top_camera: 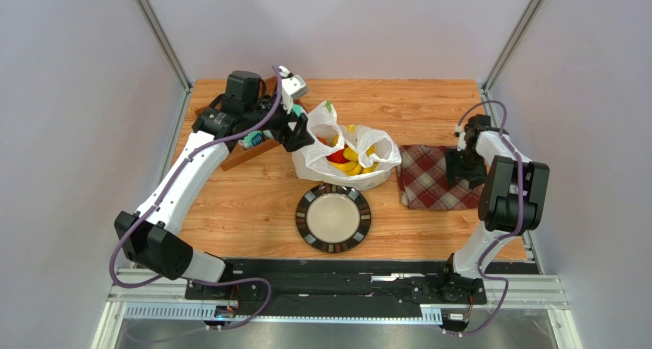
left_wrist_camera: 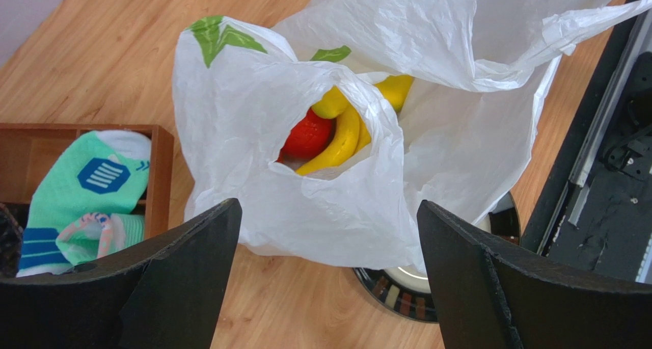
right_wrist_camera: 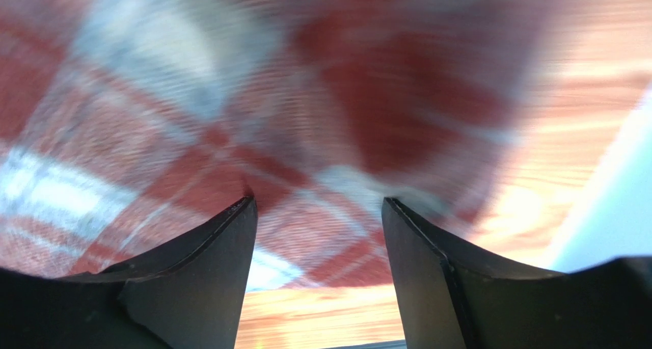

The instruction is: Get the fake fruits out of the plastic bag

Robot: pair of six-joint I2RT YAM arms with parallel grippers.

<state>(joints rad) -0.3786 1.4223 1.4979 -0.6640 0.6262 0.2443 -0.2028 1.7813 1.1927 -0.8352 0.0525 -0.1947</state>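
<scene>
Left fingers (left_wrist_camera: 176, 280) apart over one plastic bag (left_wrist_camera: 337, 211), one red fruit (left_wrist_camera: 308, 135) inside

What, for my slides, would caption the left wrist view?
Open left gripper facing plastic bag showing bananas and a red fruit.

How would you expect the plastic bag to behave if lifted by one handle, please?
The plastic bag looks thin and crinkled, so it would probably sag limply. The fake fruits inside might shift or tumble out of its open mouth.

The top view overlooks the whole tabletop (top_camera: 252, 204) from above its near edge. The left wrist view looks down close on the plastic bag (left_wrist_camera: 337, 211), which the top view shares. The right wrist view sits closer still over the plaid cloth (right_wrist_camera: 153, 135).
</scene>
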